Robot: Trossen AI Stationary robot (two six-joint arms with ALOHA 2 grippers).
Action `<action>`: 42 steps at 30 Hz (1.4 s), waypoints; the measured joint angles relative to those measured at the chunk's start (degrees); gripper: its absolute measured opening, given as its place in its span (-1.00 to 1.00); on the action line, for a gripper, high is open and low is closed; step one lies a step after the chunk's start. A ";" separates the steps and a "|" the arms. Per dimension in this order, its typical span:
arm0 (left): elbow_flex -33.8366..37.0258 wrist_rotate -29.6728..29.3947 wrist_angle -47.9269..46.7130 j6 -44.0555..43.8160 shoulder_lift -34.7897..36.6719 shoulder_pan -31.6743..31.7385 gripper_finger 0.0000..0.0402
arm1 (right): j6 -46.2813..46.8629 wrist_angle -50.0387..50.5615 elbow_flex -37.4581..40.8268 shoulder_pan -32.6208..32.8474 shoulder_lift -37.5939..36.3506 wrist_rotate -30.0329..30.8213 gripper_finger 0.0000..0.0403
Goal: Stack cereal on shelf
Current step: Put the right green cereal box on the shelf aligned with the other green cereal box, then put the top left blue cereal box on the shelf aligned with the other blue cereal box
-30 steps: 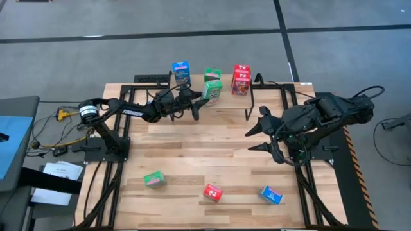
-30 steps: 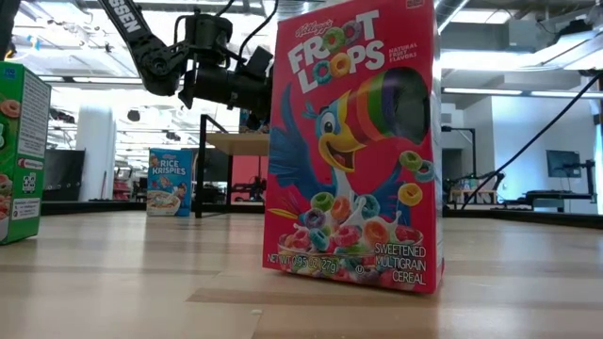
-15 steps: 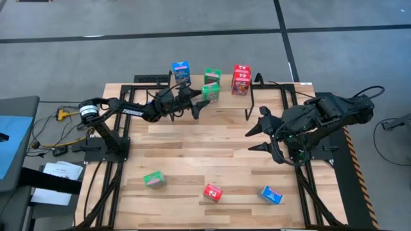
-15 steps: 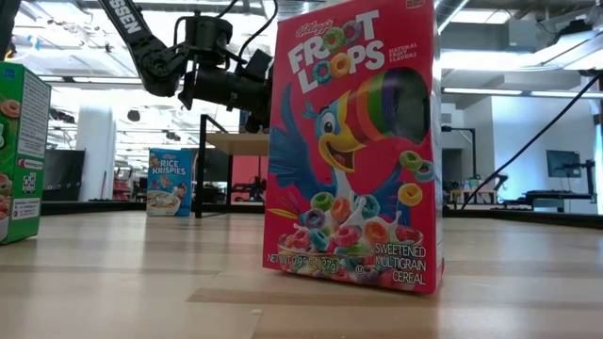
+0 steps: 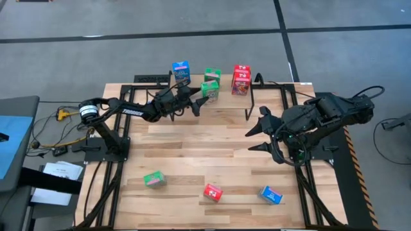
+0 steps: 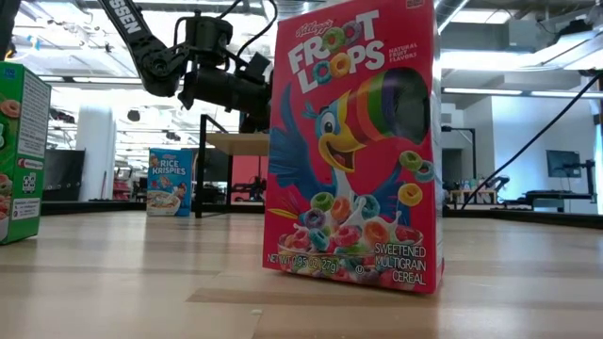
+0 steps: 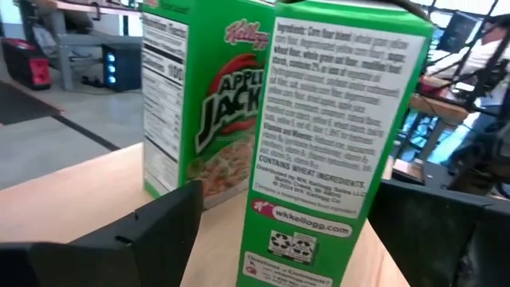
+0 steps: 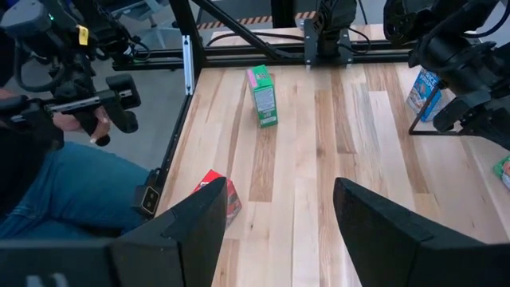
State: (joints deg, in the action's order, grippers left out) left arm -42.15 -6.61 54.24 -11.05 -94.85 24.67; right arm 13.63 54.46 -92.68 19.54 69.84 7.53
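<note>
The big wooden table point(image 5: 212, 160) holds both arms. At its far edge stands the shelf point(image 5: 212, 102), a low board on thin black legs.

The left gripper point(image 5: 198, 104) reaches over the shelf. Its fingers are spread wide and hold nothing. Right in front of them stand two green boxes point(image 7: 335, 135) close together on the shelf, one a bit behind the other. A blue box point(image 5: 181, 72) stands just past the gripper on its left side. A red stack point(image 5: 241, 80) of boxes stands past the green ones, on the gripper's right.

The right gripper point(image 5: 261, 133) waits over the table, well apart from the shelf. Its fingers are open and empty.

Far from both grippers, near the front edge, lie three more boxes in a row: a green one point(image 5: 153, 179), a red one point(image 5: 213, 192) and a blue one point(image 5: 270, 194).
</note>
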 joint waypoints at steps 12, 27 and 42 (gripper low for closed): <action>0.02 -2.24 -5.80 2.98 0.00 -0.56 0.63 | 0.00 0.00 0.00 -0.01 0.00 0.00 0.27; 0.02 -5.20 -6.38 2.38 0.00 -0.70 0.63 | -0.04 -0.04 0.00 0.01 0.00 0.00 0.27; 0.04 -6.94 -11.39 3.98 3.59 -2.35 0.63 | -0.04 -0.07 0.00 0.00 0.00 0.00 0.27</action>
State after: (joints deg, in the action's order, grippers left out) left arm -42.11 -13.56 42.85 -7.07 -91.26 22.31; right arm 13.58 54.39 -92.68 19.54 69.84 7.53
